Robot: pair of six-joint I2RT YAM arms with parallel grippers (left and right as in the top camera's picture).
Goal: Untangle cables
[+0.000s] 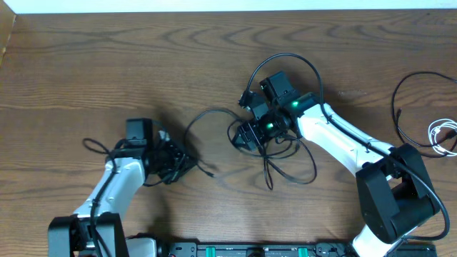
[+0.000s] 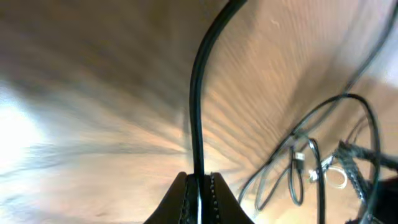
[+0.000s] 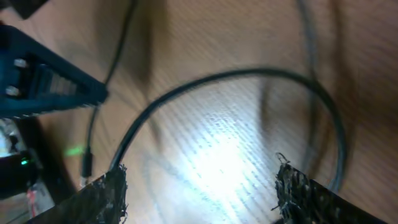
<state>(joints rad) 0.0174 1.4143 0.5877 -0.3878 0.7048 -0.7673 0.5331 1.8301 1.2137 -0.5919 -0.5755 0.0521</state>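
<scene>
On the left side of the table [image 1: 64,78], you see the left gripper [image 2: 199,182] clenched on a black cable [image 2: 196,93] that rises from between its fingers [image 2: 177,200]. Your right gripper [image 3: 202,177] stands released, spread wide over the black tangle [image 1: 285,160] mid-table, with a loop [image 3: 249,72] arching ahead of it. A white cable [image 1: 444,134] lies well apart at the right edge.

You're looking at a bench [image 1: 143,64] of dark brown wood, its wavy grain running along its length. It fills nearly the whole overhead view. Along the bench's far edge you get a pale strip [image 1: 228,4], white and featureless. Close to the wood the light lands hard: a bright glare [image 3: 217,155] washes out the grain in the right wrist view.
</scene>
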